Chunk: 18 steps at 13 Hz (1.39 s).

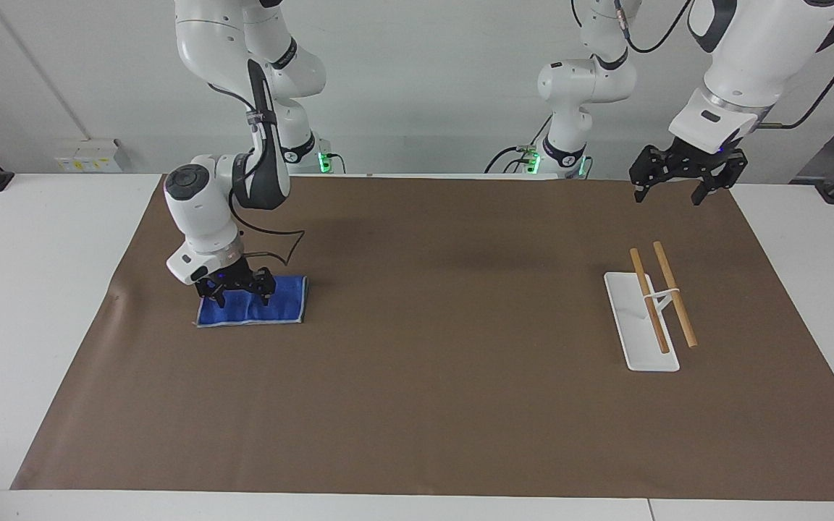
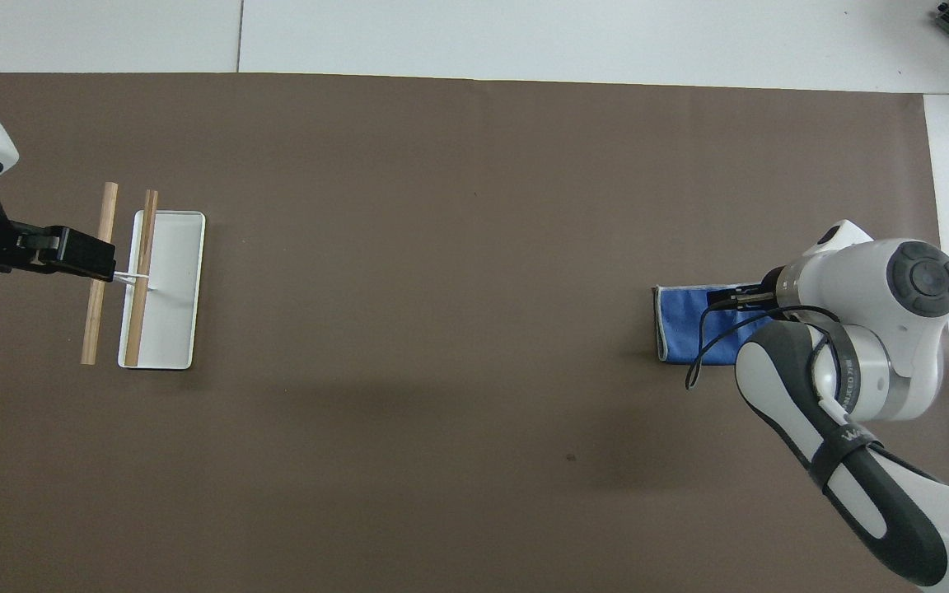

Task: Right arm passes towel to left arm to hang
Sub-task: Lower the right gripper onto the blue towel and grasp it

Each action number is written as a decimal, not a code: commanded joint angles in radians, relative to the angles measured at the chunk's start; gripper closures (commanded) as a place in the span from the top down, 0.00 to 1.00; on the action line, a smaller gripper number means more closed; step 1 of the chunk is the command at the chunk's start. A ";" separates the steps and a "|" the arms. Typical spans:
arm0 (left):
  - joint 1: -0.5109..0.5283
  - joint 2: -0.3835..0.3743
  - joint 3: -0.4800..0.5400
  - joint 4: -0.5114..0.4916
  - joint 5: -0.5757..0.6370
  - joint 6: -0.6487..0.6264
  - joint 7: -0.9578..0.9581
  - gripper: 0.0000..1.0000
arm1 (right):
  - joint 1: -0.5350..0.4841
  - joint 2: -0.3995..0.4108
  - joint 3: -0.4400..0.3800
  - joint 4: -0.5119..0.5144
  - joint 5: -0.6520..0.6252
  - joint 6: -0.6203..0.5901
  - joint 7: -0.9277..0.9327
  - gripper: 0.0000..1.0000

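Note:
The blue towel [image 1: 283, 304] lies flat on the brown mat [image 1: 424, 376] toward the right arm's end of the table. My right gripper [image 1: 241, 297] is down at the towel's edge farther from the robots, fingers open and astride the cloth. In the overhead view the towel [image 2: 680, 325] is partly covered by the right arm's wrist, and the right gripper [image 2: 738, 296] barely shows. My left gripper [image 1: 669, 192] is open and empty, waiting in the air over the mat's edge near the left arm's base; it also shows in the overhead view [image 2: 79, 255].
A white rack base [image 1: 638, 340] with two raised wooden rods [image 1: 674, 304] stands on the mat at the left arm's end; it also shows in the overhead view [image 2: 170, 329]. A black cable [image 1: 279, 250] loops from the right wrist.

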<state>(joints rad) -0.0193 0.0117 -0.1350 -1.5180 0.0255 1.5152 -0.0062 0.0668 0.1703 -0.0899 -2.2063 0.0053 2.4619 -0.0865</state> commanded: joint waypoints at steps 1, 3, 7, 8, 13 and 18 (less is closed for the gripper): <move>0.009 -0.027 -0.003 -0.028 0.010 -0.007 0.015 1.00 | -0.015 0.003 0.004 -0.029 0.009 0.020 -0.039 1.00; 0.009 -0.027 -0.003 -0.028 0.010 -0.007 0.015 1.00 | -0.015 -0.002 0.004 -0.049 0.009 0.022 -0.041 1.00; 0.010 -0.027 -0.005 -0.028 0.008 -0.007 0.015 1.00 | -0.016 0.003 0.004 -0.058 0.009 0.025 -0.036 1.00; 0.009 -0.027 -0.003 -0.028 0.008 -0.007 0.015 1.00 | -0.019 0.003 0.004 -0.058 0.009 0.025 -0.039 1.00; 0.009 -0.027 -0.003 -0.028 0.010 -0.007 0.015 1.00 | -0.028 0.012 0.004 -0.058 0.009 0.025 -0.059 0.43; 0.009 -0.027 -0.003 -0.028 0.010 -0.007 0.015 1.00 | -0.025 0.018 0.005 -0.044 0.009 0.023 -0.048 0.00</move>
<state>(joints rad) -0.0193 0.0117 -0.1350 -1.5180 0.0255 1.5152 -0.0062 0.0509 0.1791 -0.0907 -2.2481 0.0053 2.4634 -0.1140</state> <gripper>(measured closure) 0.000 0.815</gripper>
